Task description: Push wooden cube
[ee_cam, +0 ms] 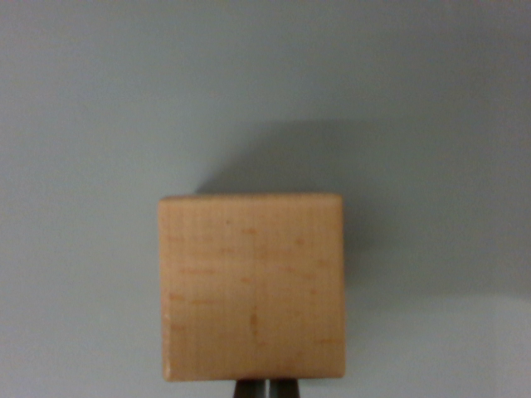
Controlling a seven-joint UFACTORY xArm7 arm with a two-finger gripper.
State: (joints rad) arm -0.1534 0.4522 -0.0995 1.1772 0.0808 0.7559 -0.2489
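Observation:
A light wooden cube (252, 287) with fine grain marks fills the lower middle of the wrist view, resting on a plain grey surface (83, 124). Directly below it, at the bottom edge of the picture, the tips of my gripper (266, 389) show as two dark fingers pressed together with only a thin line between them. The fingertips sit right against the cube's near face, apparently touching it. Most of the gripper is out of frame.
The grey surface spreads on all sides of the cube. A soft shadow (290, 157) lies behind the cube toward the upper right.

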